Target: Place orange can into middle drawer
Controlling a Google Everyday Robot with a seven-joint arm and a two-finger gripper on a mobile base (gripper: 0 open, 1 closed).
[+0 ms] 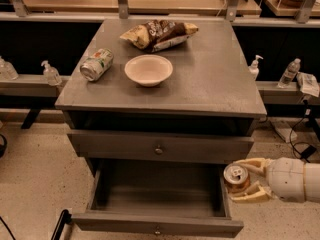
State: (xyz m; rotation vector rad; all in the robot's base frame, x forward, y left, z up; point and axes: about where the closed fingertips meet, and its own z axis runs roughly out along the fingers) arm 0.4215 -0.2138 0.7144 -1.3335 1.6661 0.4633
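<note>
Step in hand: transport. The pincer (235,180) pinches the can (236,175) between its two fingers, just outside the right wall of the open drawer (125,220). The can is not yet over the drawer cavity. Next move, as judged: translate left over the drawer, lower, then release.

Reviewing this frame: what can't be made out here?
1. Camera view: the gripper, right of the middle drawer, holds the orange can; its fingers hide the can's sides.
2. The arm is cut off by the right edge.
3. The drawer's rear is lost in shadow under the upper drawer front.
4. The green-and-white can: label too small to read.
</note>
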